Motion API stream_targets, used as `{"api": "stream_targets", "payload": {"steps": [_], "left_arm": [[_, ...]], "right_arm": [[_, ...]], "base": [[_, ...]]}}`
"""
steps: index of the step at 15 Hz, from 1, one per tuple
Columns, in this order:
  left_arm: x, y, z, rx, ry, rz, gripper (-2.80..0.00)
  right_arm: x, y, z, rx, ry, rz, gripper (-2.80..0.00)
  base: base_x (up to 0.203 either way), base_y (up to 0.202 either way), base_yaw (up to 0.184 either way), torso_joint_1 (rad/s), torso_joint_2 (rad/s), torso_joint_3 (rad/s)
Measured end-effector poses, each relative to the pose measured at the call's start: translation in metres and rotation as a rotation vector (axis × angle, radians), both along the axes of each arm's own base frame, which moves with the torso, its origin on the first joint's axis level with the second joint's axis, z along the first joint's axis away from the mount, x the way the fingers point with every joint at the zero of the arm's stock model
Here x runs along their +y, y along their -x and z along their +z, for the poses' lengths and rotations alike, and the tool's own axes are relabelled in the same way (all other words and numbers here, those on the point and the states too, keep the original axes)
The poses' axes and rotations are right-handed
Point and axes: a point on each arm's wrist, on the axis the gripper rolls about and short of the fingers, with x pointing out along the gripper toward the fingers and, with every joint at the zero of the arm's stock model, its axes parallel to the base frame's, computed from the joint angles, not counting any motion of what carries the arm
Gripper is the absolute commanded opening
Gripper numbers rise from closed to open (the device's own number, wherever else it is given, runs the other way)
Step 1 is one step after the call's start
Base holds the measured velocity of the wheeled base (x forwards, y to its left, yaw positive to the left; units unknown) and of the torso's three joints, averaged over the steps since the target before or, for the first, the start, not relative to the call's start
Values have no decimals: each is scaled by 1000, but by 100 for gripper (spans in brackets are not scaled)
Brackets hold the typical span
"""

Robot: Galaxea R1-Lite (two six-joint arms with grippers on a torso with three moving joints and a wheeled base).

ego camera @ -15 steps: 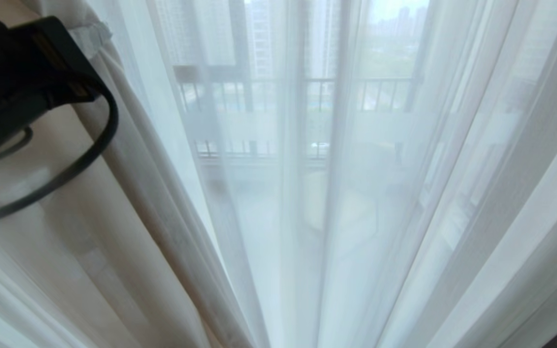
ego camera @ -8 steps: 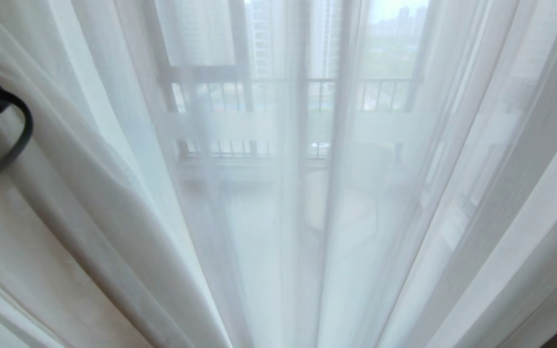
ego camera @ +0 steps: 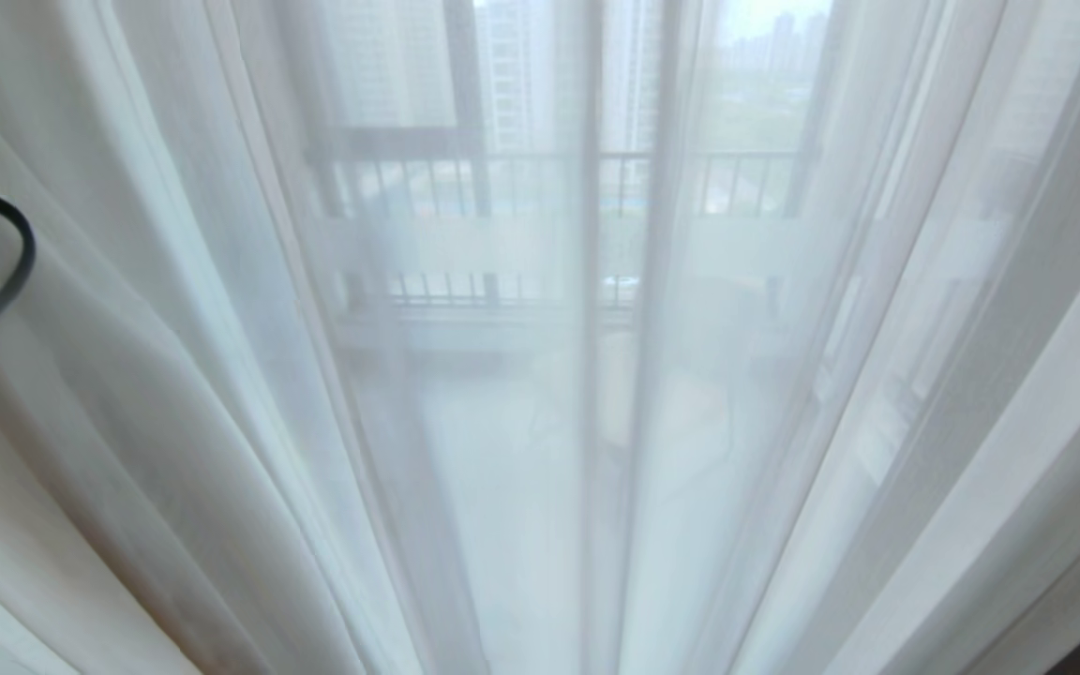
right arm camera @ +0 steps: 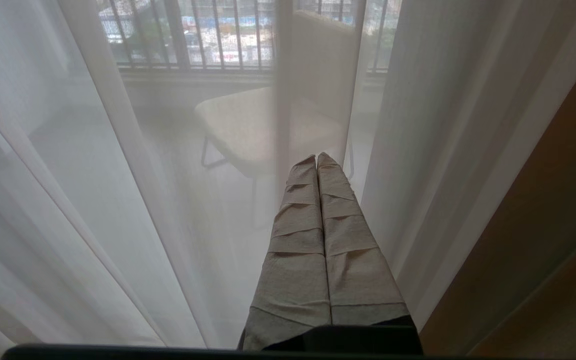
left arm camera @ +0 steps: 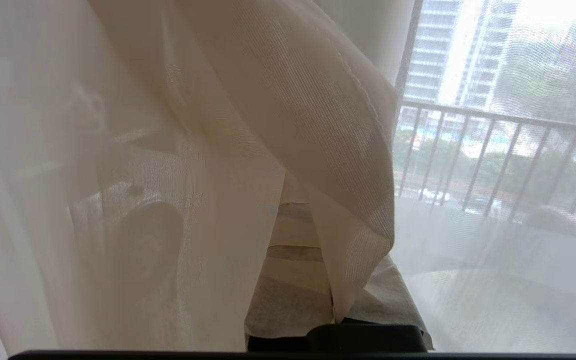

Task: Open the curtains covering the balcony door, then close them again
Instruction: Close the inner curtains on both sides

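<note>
Sheer white curtains [ego camera: 784, 375] hang shut across the whole head view. The dark upright frame of the balcony door [ego camera: 589, 281] shows dimly through them. At the far left only my left arm's black cable [ego camera: 6, 281] is in sight. In the left wrist view a cream fold of curtain [left arm camera: 318, 125] drapes over my left gripper [left arm camera: 318, 235] and runs down between its taped fingers [left arm camera: 288, 280], which are shut on it. My right gripper [right arm camera: 316, 159] hangs shut and empty just in front of the sheer curtain [right arm camera: 93, 200], its taped fingers [right arm camera: 298, 240] pressed together.
Through the sheer fabric I see a pale chair [right arm camera: 263, 125] on the balcony and a barred railing [ego camera: 465, 178] with tall buildings beyond. A brown wall panel [right arm camera: 558, 235] stands close beside my right gripper.
My left arm has swung out past the left edge of the head view, leaving only its cable in sight. The curtain fold it holds has been drawn leftward with it.
</note>
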Motion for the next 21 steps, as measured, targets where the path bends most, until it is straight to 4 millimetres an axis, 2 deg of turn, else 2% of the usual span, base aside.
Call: {"api": "stream_targets", "payload": {"steps": [3, 4, 5, 10, 13, 17, 21], "left_arm": [[0, -5, -2, 13, -1, 1, -280], [0, -7, -3, 18, -2, 1, -211], [0, -8, -4, 26, -3, 1, 0], [0, -9, -8, 39, -11, -25, 0], [0, 1, -8, 27, -10, -22, 0], [2, 30, -19, 21, -10, -20, 0], [5, 70, -43, 60, -15, -19, 0]], "right_arm": [[0, 0, 0, 0, 0, 0, -280], [0, 0, 0, 0, 0, 0, -280], [0, 0, 0, 0, 0, 0, -280], [0, 0, 0, 0, 0, 0, -280], [0, 0, 0, 0, 0, 0, -280], [0, 0, 0, 0, 0, 0, -280], [0, 0, 0, 0, 0, 0, -280]], "base": [[0, 0, 0, 0, 0, 0], [0, 0, 0, 0, 0, 0], [0, 0, 0, 0, 0, 0], [0, 0, 0, 0, 0, 0], [0, 0, 0, 0, 0, 0], [0, 0, 0, 0, 0, 0], [0, 0, 0, 0, 0, 0]]}}
